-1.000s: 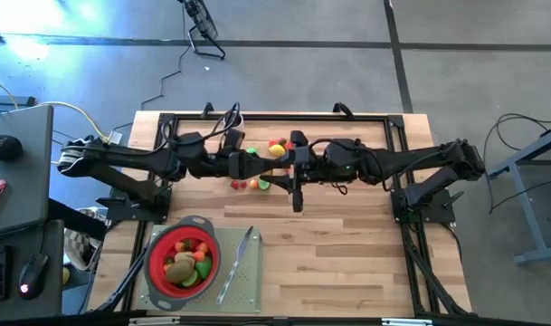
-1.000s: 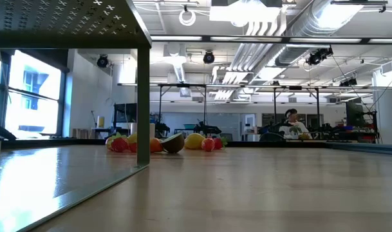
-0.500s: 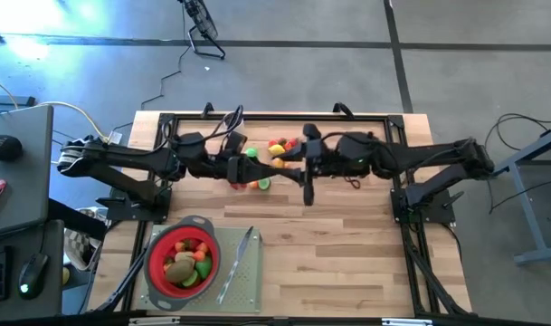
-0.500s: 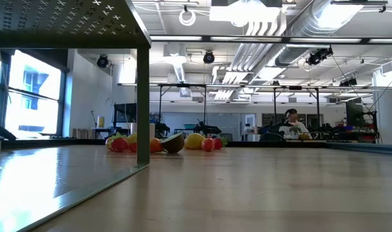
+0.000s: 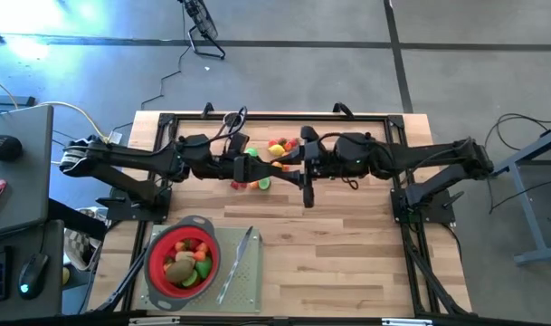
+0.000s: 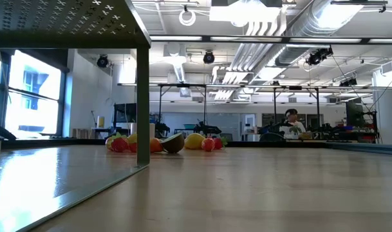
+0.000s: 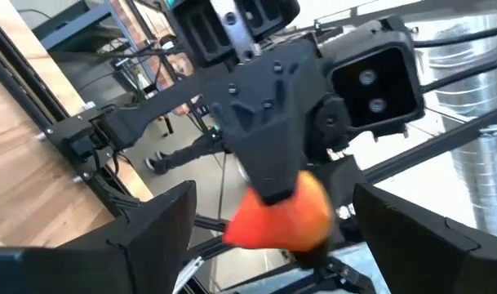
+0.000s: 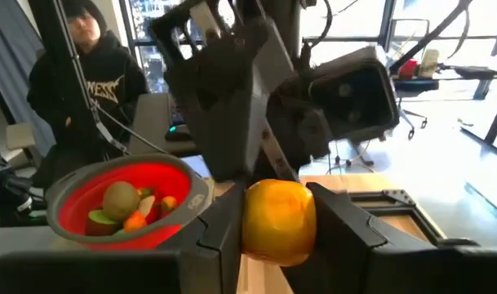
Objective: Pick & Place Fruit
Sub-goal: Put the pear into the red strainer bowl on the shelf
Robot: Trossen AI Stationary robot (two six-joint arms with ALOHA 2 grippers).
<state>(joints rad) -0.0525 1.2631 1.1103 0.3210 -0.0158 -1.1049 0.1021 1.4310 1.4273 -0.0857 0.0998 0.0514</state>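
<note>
Now, with the right gripper (image 8: 278, 219) clamped on the small orange-yellow toy fruit (image 8: 279, 220) and the left gripper (image 7: 268, 237) standing wide open just opposite, the handover should be eased in squarely between those spread fingers before anything lets go.

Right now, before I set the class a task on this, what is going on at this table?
Two robot arms meet over the far middle of the table. The right gripper is shut on an orange-yellow toy fruit, held up in front of the left gripper, whose fingers are wide open around it. More toy fruits lie on the wood beneath them. Several are already in the red strainer, beside a grey knife on a mat at the near left.
</note>
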